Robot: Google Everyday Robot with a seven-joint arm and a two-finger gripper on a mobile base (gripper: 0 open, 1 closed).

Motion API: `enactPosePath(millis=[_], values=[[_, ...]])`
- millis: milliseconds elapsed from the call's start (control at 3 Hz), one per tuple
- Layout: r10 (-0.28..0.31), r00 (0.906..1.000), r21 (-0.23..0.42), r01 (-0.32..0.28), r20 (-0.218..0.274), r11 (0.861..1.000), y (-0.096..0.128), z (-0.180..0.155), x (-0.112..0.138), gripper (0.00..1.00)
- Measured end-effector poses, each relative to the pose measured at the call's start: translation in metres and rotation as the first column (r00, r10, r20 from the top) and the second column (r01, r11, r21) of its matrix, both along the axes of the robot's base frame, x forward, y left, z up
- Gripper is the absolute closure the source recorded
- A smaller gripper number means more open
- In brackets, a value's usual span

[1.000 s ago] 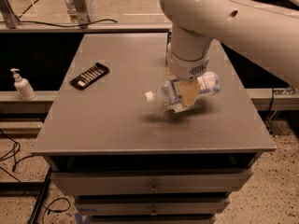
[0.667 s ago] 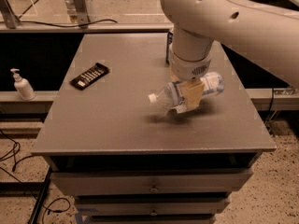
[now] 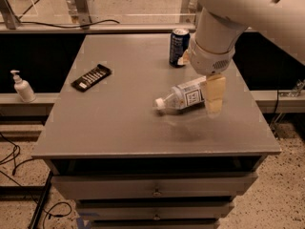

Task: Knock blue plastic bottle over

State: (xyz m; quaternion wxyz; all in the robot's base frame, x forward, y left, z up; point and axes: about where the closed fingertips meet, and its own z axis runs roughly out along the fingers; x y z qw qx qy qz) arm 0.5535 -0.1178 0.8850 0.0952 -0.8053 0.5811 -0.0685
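Desk (image 3: 95, 137): grey top, drawers below the front edge. All positions are referenced to the dark blue soda can (image 3: 179, 46), which stands upright near the back edge.

Blue plastic bottle (image 3: 188, 95) lies on its side on the desk, in front of the can and well apart from it. Its white cap points left and slightly toward the front edge. Its base points right and is partly hidden. The label faces up and is readable as a white and blue band.

Gripper (image 3: 214, 99) hangs in front of the can and to its right, at the base end of the bottle. A tan pad overlaps the bottle's base in this view. The gripper is spread, but I cannot tell whether it touches the bottle. White arm (image 3: 248, 8) descends from above and to the right of the can, and its wrist housing sits just beside the can.

Flat black object with white markings (image 3: 90, 77) lies well left of the can, slightly forward. White pump bottle (image 3: 22, 87) stands far left of the can, off the desk on a lower ledge.
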Motion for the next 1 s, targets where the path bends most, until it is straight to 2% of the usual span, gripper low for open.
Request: enactPosePath(millis=[333, 667, 1000], values=[[-0.074, 0.9971, 0.172, 0.076, -0.018, 0.982, -0.037, 0.02, 0.011, 0.0], [-0.161, 0.9849, 0.334, 0.173, -0.064, 0.926, -0.105, 0.022, 0.02, 0.0], [-0.218, 0.9653, 0.495, 0.261, -0.144, 0.829, -0.171, 0.009, 0.012, 0.0]])
